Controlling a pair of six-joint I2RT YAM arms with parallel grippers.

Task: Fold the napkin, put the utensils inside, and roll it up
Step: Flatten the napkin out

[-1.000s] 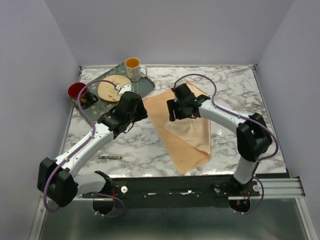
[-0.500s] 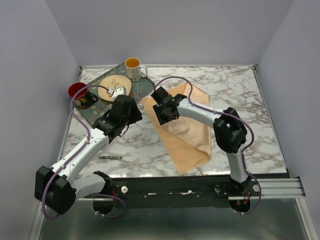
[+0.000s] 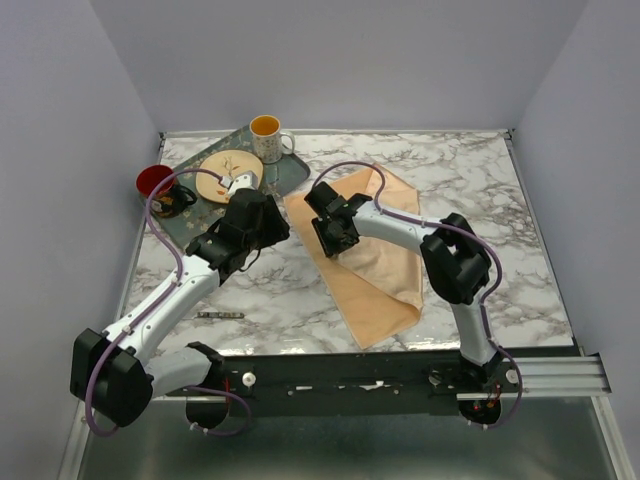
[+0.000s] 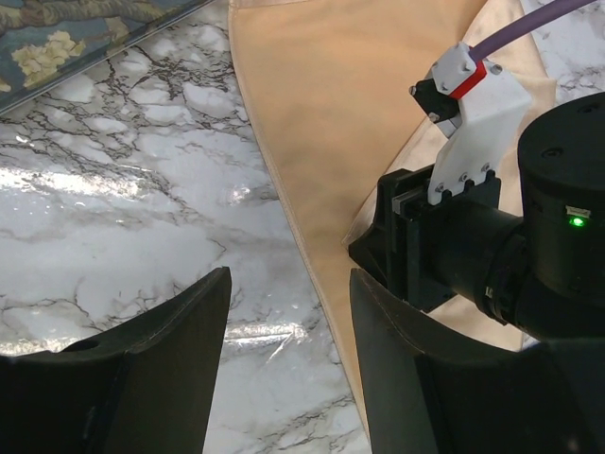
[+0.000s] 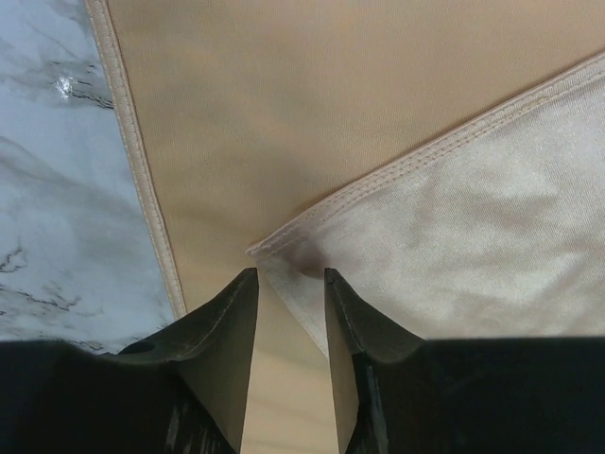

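**Item 1, napkin** (image 3: pixel 375 270). Peach-tan cloth, plain, with a slight sheen. It lies flat on the marble table (image 3: pixel 500 200) about mid-table, with one point toward the near edge. A flap is folded over from the right. The flap's face is paler and shinier than the layer under it, and its hem shows a double row of stitching. The left edge of the bottom layer has a narrow stitched hem lying straight on the marble.

**Item 2, my right gripper** (image 5: pixel 289 277). It is tipped down onto the napkin at the flap's corner. The fingers stand a narrow gap apart, with flat cloth visible between them. One tip sits at the flap's edge. I cannot tell if any cloth is caught.

**Item 3, my left gripper** (image 4: pixel 286 284). The fingers are wide apart with nothing between them. It is over bare marble just beside the napkin's left hem, close to my right wrist.

**Item 4, utensil** (image 3: pixel 220 315). One slim metal piece lies on the marble near the left front, well apart from the napkin.

**Item 5, tray** (image 3: pixel 292 176). It sits at the far left and carries a floral plate (image 3: pixel 222 172) and a yellow mug (image 3: pixel 266 136). A red mug (image 3: pixel 152 181) stands at its left end.
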